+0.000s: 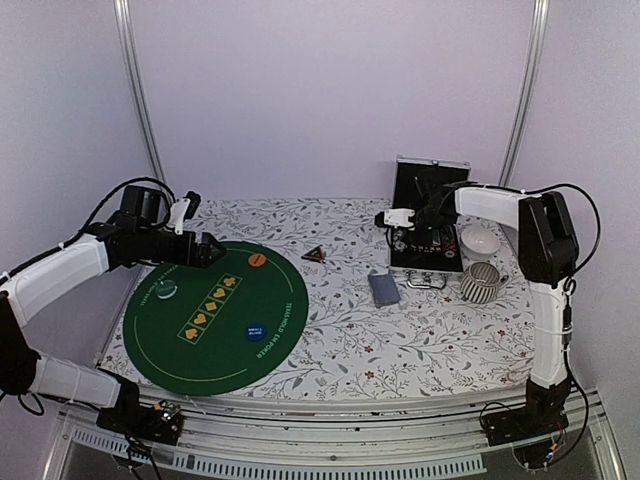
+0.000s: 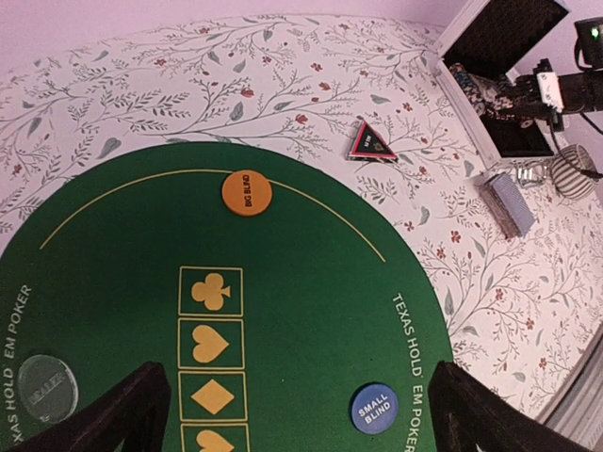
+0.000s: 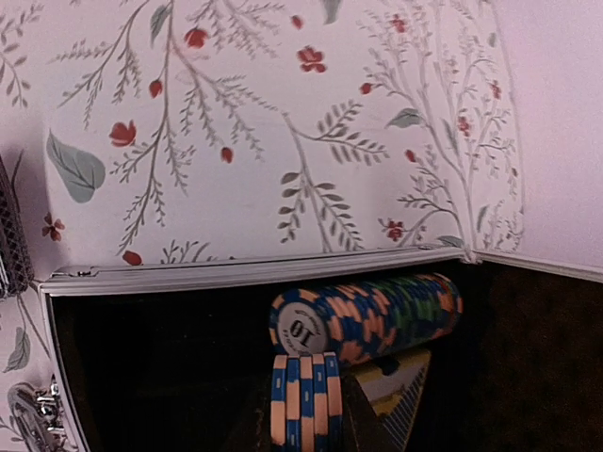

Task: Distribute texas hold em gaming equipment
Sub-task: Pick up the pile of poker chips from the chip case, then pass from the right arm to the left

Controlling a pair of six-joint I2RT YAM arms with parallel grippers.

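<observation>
My right gripper (image 3: 305, 428) has closed down narrow on a short stack of chips (image 3: 303, 391) standing on edge. My dark fingers (image 3: 363, 419) look pressed to its two outer faces, though it is dim down there. Just past my fingertips, seemingly touching the stack, the long row of chips (image 3: 377, 315) lies on its side inside the case (image 3: 236, 274).

To lift well, I judge I should draw straight away from the row. The squeeze should stay square across the faces so no middle chip slips out. I should also clear the case wall ahead before swinging toward the mat. The risk is dragging the row's end chips along.

The chips in my grip are blue with peach edge stripes. The row beyond mixes blue, peach and green, and its end face is marked 10.

My left gripper (image 2: 297, 377) stands at full spread, holding nothing, above the green mat (image 2: 311, 254).

- **Nearest:** the blue disc (image 2: 374, 408), reading SMALL BLIND, sits close inside one fingertip.
- **To the side:** a clear disc (image 2: 47, 388) lies outside the other finger.
- **Farther ahead:** the orange disc (image 2: 247, 192) reads BIG BLIND.
- **Past the mat's edge:** the triangular marker (image 2: 368, 141), dark with a red edge, lies on the floral cloth (image 2: 141, 85).
- **Farthest:** the grey-blue deck of cards (image 2: 507, 201) lies near the case.
</observation>
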